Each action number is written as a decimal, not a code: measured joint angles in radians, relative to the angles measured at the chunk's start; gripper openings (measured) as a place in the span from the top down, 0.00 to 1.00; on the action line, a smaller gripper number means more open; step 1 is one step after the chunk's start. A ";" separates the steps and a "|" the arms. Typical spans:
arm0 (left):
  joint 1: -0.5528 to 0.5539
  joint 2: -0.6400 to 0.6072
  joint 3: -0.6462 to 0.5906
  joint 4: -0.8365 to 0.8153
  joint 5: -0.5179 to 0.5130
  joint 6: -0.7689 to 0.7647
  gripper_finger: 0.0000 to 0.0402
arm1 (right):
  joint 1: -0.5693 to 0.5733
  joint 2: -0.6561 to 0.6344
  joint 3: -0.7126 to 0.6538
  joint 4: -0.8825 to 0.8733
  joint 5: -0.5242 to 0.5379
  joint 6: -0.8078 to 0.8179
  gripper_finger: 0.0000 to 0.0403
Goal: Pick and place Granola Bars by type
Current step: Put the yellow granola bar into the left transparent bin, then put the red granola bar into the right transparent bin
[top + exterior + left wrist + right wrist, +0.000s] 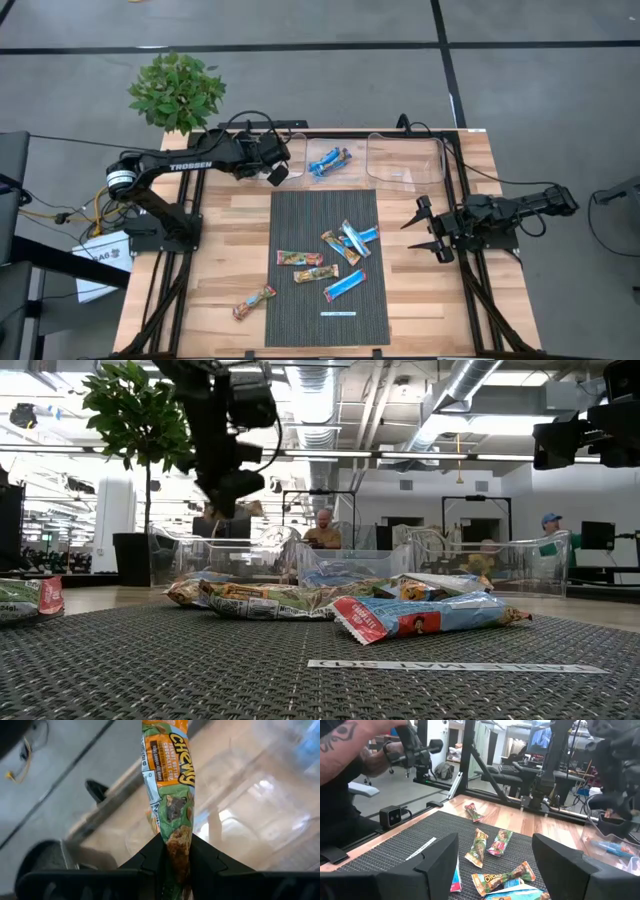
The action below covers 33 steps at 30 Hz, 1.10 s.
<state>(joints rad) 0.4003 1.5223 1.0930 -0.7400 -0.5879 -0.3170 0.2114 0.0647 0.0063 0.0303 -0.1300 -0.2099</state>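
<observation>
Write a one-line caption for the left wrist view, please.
Left gripper shut on a Chewy granola bar above a clear bin.

The desk (pixel 230 250) is showing pale wood planks with a dark grey woven mat (pixel 320 300) lying across its middle, and a thin white strip (pixel 338 314) is standing out against that weave. The granola bars on the mat are showing tan-and-green wrappers (pixel 300 258) and bright blue ones (pixel 345 285), while the bar (pixel 172 795) in the black left tool (pixel 175 855) is showing orange, green and yellow lettering. The plant (pixel 177 90) is showing bright green leaves.
</observation>
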 joint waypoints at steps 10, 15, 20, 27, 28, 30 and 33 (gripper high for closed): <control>0.033 0.000 -0.165 0.193 0.086 -0.002 0.85 | 0.000 0.000 0.000 0.000 0.000 0.000 0.38; 0.035 0.000 -0.218 0.232 0.086 -0.019 0.85 | 0.000 0.000 0.000 0.000 0.000 0.000 0.38; 0.040 0.000 -0.232 0.241 0.086 -0.041 0.85 | 0.000 0.000 0.000 0.000 0.000 0.000 0.38; 0.043 0.000 -0.232 0.251 0.086 -0.059 0.78 | 0.000 0.000 0.000 0.000 0.000 0.000 0.38; 0.043 0.000 -0.232 0.257 0.086 -0.059 0.76 | 0.000 0.000 0.000 0.000 0.000 0.000 0.38; 0.043 0.000 -0.232 0.271 0.086 -0.061 0.72 | 0.000 0.000 0.000 0.000 0.000 0.000 0.38; 0.043 0.001 -0.232 0.282 0.086 -0.062 0.65 | 0.000 0.000 0.000 0.000 0.000 0.000 0.38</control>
<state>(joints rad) 0.4431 1.5230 0.8608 -0.4578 -0.5022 -0.3795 0.2111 0.0647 0.0060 0.0303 -0.1299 -0.2096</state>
